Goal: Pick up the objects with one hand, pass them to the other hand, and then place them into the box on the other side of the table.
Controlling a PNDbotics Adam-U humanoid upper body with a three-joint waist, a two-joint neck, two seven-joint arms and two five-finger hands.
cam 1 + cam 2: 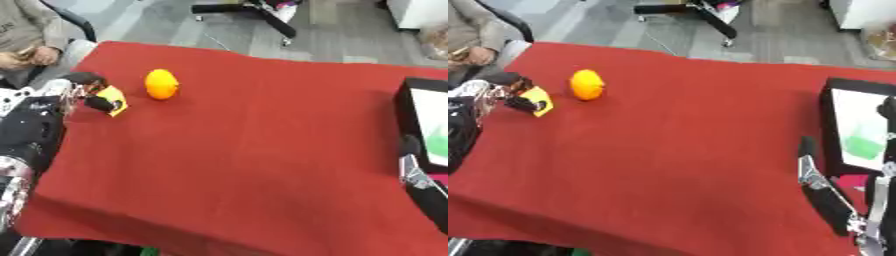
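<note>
at the far left of the red table (245, 150) the left hand (74, 92) is pinching the small yellow object (112, 100), with the orange fruit (162, 84) lying just beside, while the right hand (824, 192) is waiting with straight fingers near the box (859, 130), probably to receive it.

Left hand (74, 92) pinching; right hand (824, 195) open.
</note>
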